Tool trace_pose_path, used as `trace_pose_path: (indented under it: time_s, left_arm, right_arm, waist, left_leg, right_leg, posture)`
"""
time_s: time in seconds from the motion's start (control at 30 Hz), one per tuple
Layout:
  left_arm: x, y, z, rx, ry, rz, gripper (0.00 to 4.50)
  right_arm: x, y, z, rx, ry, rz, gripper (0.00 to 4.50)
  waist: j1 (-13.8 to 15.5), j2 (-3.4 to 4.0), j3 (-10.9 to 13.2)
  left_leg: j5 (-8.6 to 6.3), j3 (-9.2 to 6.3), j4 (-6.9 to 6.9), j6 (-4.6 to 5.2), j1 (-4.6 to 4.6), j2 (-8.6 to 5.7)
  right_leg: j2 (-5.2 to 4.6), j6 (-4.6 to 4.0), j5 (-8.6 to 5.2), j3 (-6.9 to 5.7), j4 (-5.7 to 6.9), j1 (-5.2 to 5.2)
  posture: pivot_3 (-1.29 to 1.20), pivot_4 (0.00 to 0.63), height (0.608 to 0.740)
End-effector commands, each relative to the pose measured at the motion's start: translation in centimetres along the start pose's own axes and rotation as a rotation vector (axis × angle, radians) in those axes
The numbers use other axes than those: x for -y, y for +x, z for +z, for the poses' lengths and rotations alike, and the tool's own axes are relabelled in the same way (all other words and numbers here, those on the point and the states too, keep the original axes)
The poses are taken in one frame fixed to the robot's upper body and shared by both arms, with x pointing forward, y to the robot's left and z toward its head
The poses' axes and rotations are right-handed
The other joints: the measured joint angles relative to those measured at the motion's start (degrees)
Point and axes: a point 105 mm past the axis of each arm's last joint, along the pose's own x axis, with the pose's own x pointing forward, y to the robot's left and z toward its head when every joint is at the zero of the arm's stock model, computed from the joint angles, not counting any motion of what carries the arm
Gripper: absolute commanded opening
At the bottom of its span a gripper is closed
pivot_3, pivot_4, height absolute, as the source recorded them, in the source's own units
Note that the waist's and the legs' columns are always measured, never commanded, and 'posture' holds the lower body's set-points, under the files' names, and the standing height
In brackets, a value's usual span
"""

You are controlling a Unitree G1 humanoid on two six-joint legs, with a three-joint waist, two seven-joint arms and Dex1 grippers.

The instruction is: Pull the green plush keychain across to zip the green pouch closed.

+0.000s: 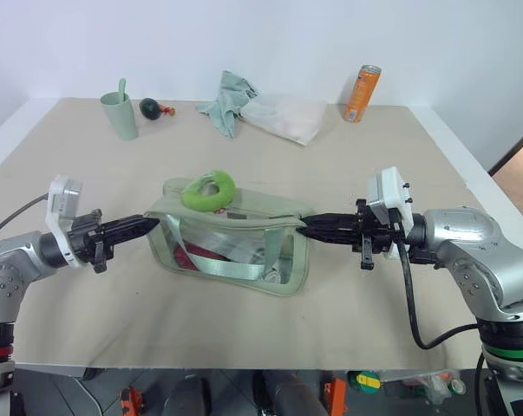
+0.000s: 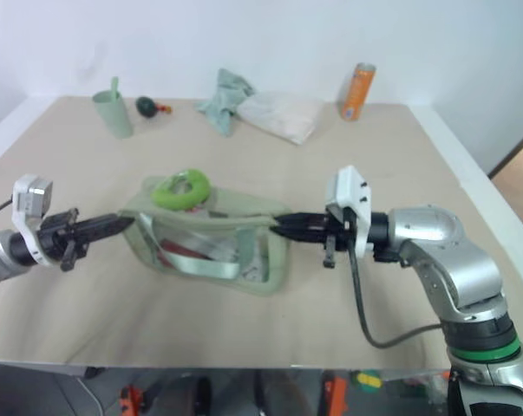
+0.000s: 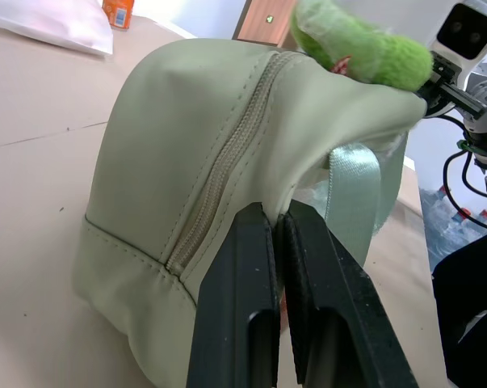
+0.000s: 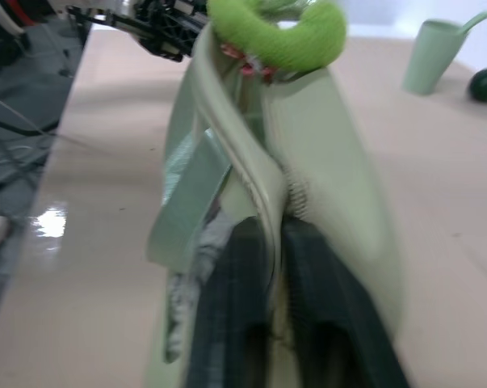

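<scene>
Green pouch (image 1: 235, 247) pinched at both ends, my left claw (image 1: 153, 224) and right claw (image 1: 303, 230) bracing it for zipping.

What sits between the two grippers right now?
The green pouch spans the gap between left gripper and right gripper, with the green plush keychain on top near its left end. Clearest in the left eye view.

Even, bright light is falling from overhead; soft shadows are lying under the green pouch (image 1: 235, 247). Right wrist view is smearing with motion blur; glare is shining on the table (image 4: 81, 267).
</scene>
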Motion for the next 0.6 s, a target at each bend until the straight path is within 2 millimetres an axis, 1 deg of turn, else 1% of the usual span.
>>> trace_pose_path:
  time_s: [0.03, 0.13, 0.17, 0.2, 0.23, 0.27, 0.3, 0.37, 0.43, 0.5, 0.53, 0.6]
  left_arm:
    - [0.8, 0.3, 0.9, 0.014, 0.057, -0.036, 0.00]
    - [0.9, 0.4, 0.9, 0.015, 0.059, -0.040, 0.00]
    - [0.9, 0.5, 0.9, 0.016, 0.059, -0.042, 0.00]
    - [0.9, 0.5, 1.0, 0.016, 0.059, -0.043, 0.00]
    - [1.0, 0.5, 1.0, 0.017, 0.060, -0.044, 0.00]
    - [1.0, 0.6, 1.0, 0.017, 0.060, -0.045, 0.00]
    - [1.0, 0.6, 1.0, 0.017, 0.060, -0.046, 0.00]
    - [1.0, 0.6, 1.0, 0.015, 0.060, -0.047, 0.00]
    - [1.0, 0.6, 0.9, 0.015, 0.060, -0.047, 0.00]
    - [1.0, 0.7, 0.9, 0.016, 0.060, -0.049, 0.00]
    - [1.0, 0.8, 0.9, 0.017, 0.059, -0.051, 0.00]
    - [1.1, 0.9, 0.8, 0.018, 0.058, -0.055, 0.00]
  right_arm:
    - [0.2, -1.1, 1.4, 0.029, -0.004, -0.020, 1.94]
    - [0.2, -1.7, 1.8, 0.037, 0.021, -0.026, 2.93]
    - [0.3, -2.0, 2.0, 0.043, 0.027, -0.040, 3.40]
    - [0.4, -2.2, 2.1, 0.047, 0.022, -0.056, 3.54]
    - [0.1, -2.7, 2.6, 0.066, 0.044, -0.038, 4.04]
    - [-0.3, -3.1, 3.2, 0.091, 0.059, -0.013, 4.40]
    - [-0.6, -3.5, 3.9, 0.122, 0.068, 0.007, 4.45]
    - [-0.1, -4.6, 6.0, 0.238, 0.086, 0.000, 4.45]
    - [0.3, -5.1, 7.3, 0.305, 0.081, -0.006, 4.45]
    - [1.0, -4.2, 8.0, 0.317, 0.028, -0.035, 4.45]
    - [1.4, -3.3, 8.3, 0.308, -0.017, -0.051, 4.45]
    - [2.4, -1.6, 8.1, 0.250, -0.123, -0.100, 4.45]
  waist:
    - [0.01, 0.00, 0.00]
    - [0.05, 0.00, 0.00]
    - [0.05, 0.00, 0.00]
    - [0.05, 0.00, 0.00]
    - [0.06, 0.00, 0.00]
    - [0.10, -0.01, 0.00]
    - [0.12, 0.00, 0.01]
    - [0.07, -0.01, 0.01]
    - [-0.02, 0.00, 0.01]
    - [-0.08, 0.00, 0.01]
    - [-0.06, 0.00, 0.01]
    - [-0.11, 0.01, 0.00]
  left_leg:
    - [0.00, 0.00, 0.00, 0.00, 0.00, 0.00]
    - [0.00, -0.01, 0.00, 0.00, -0.02, -0.03]
    - [0.00, -0.01, 0.00, 0.00, -0.03, -0.04]
    - [0.00, 0.00, 0.00, 0.00, -0.03, -0.04]
    - [0.00, 0.00, 0.00, 0.00, -0.03, -0.05]
    - [0.00, -0.01, 0.00, 0.00, -0.04, -0.06]
    - [0.00, -0.03, 0.00, 0.00, -0.05, -0.06]
    - [0.00, -0.04, 0.00, 0.01, -0.06, -0.07]
    - [0.00, -0.02, 0.00, 0.01, -0.06, -0.07]
    - [0.00, -0.01, 0.01, 0.01, -0.02, -0.06]
    - [0.00, -0.01, 0.02, 0.02, -0.01, -0.03]
    - [0.01, -0.06, 0.02, 0.03, 0.00, -0.03]
  right_leg:
    - [0.00, 0.00, 0.00, 0.00, 0.00, 0.00]
    - [-0.03, 0.00, 0.00, 0.00, 0.00, 0.00]
    - [-0.04, 0.01, 0.00, 0.00, -0.01, 0.00]
    - [-0.04, 0.01, 0.00, 0.00, -0.01, 0.00]
    - [-0.05, 0.01, 0.00, 0.01, -0.01, 0.00]
    - [-0.05, 0.01, 0.00, 0.00, -0.01, 0.00]
    - [-0.05, 0.01, 0.00, -0.01, -0.02, 0.00]
    - [-0.05, 0.01, -0.01, -0.01, -0.02, 0.00]
    - [-0.05, 0.02, 0.00, 0.01, -0.02, 0.00]
    - [-0.03, 0.05, 0.03, 0.02, -0.02, 0.01]
    - [-0.01, 0.07, 0.05, 0.02, -0.02, 0.01]
    - [0.00, 0.08, 0.05, -0.02, -0.02, 0.02]
  posture:
    - [0.00, 0.150, 0.740]
    - [0.00, 0.150, 0.740]
    - [0.00, 0.150, 0.740]
    - [0.00, 0.150, 0.740]
    - [0.00, 0.150, 0.740]
    - [0.00, 0.150, 0.740]
    - [0.00, 0.150, 0.740]
    - [0.00, 0.150, 0.740]
    - [0.00, 0.150, 0.740]
    - [0.00, 0.150, 0.740]
    - [0.00, 0.150, 0.740]
    - [0.00, 0.150, 0.740]
